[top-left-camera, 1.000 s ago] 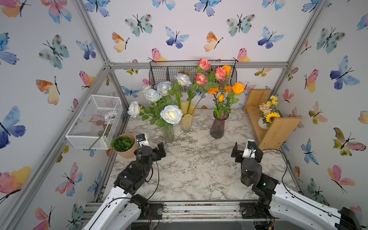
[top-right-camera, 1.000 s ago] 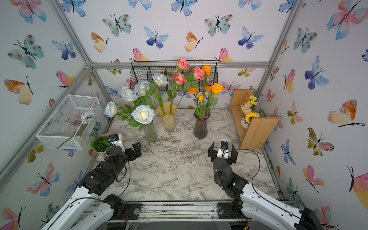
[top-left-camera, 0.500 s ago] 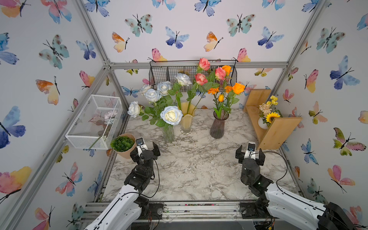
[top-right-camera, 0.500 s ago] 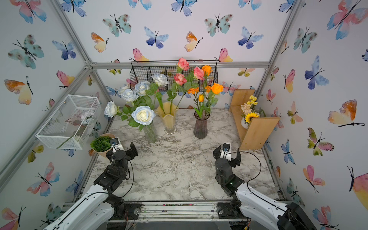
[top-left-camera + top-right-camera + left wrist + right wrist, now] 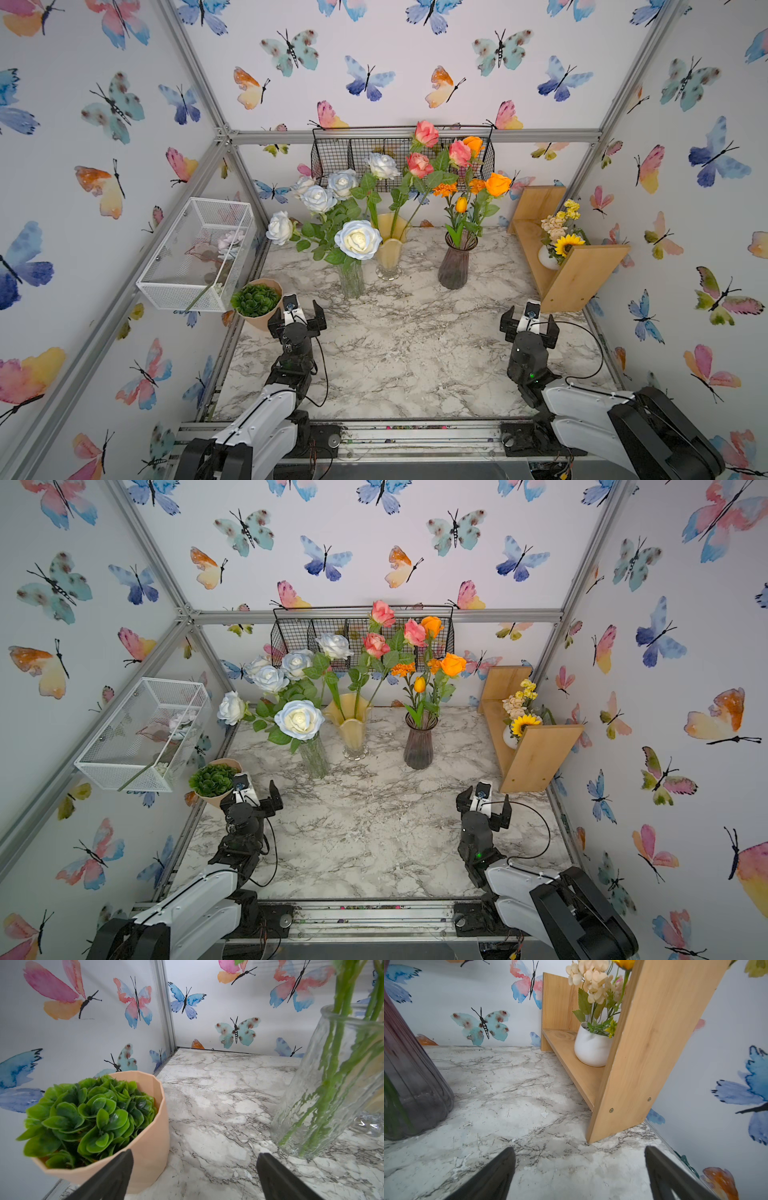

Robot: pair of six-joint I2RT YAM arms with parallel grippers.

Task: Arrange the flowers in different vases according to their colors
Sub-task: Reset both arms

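Note:
Three vases stand in a row at the back of the marble table. In both top views the clear glass vase (image 5: 352, 280) (image 5: 314, 758) holds white-blue roses (image 5: 357, 239). Pink roses (image 5: 419, 164) rise from the yellow vase (image 5: 390, 253). The smoky-purple vase (image 5: 455, 266) carries orange flowers (image 5: 498, 183). My left gripper (image 5: 296, 318) (image 5: 194, 1159) is open and empty, near the front left, short of the clear vase (image 5: 332, 1084). On the front right my right gripper (image 5: 528, 326) (image 5: 579, 1155) is open and empty, with the purple vase (image 5: 409, 1084) off to one side.
A tan pot with a green succulent (image 5: 257, 301) sits right beside the left gripper. A wooden shelf (image 5: 582, 270) with a small white vase (image 5: 591, 1049) of yellow blooms stands ahead of the right gripper. A white mesh basket (image 5: 195, 257) holding a pale flower hangs on the left wall.
Both grippers have come down toward the table, and the left gripper has turned to face straight ahead. The grippers stay open. Flowers and vases have not moved.

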